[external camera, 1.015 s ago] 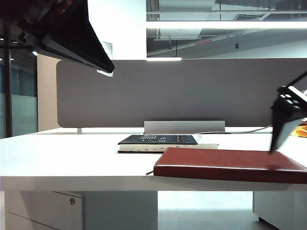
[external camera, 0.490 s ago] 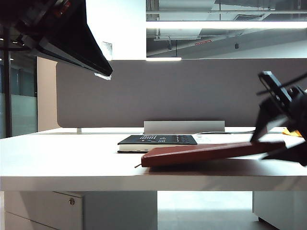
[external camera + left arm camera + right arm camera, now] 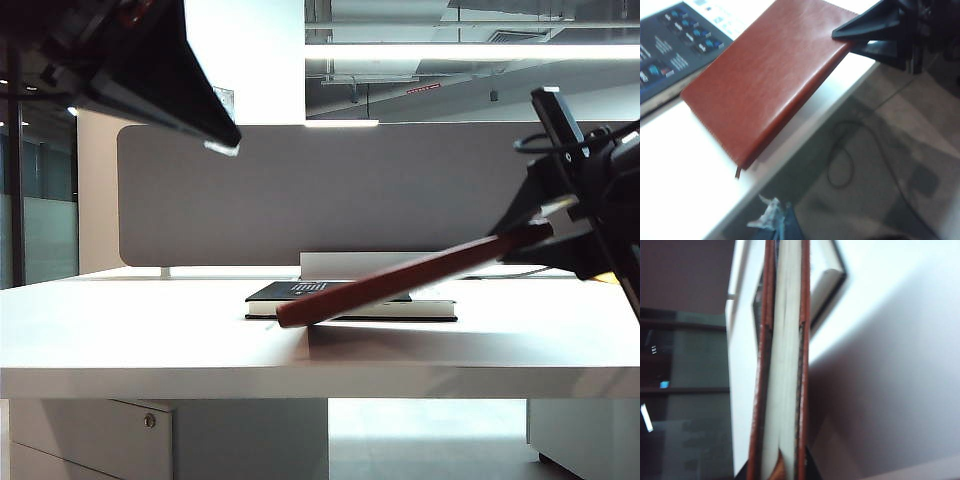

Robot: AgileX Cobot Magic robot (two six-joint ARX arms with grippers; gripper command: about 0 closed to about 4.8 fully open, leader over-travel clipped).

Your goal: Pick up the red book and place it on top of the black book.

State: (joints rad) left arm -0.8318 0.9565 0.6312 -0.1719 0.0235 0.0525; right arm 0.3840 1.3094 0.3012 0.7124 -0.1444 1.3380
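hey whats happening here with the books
The right gripper is clamped on one edge of the thin dark red leather-like notebook, holding it tilted with its far end low over the white table. The thicker black book with white marks lies flat behind it. The left gripper hangs high on the left, holding nothing.

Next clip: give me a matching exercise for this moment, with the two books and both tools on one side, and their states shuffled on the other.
1. red book
2. black book
3. right tool
4. left tool

A. flat on the table
B. raised at upper left, holding nothing
C. tilted, one end lifted
D. shut on a book's edge

Pairs: 1-C, 2-A, 3-D, 4-B
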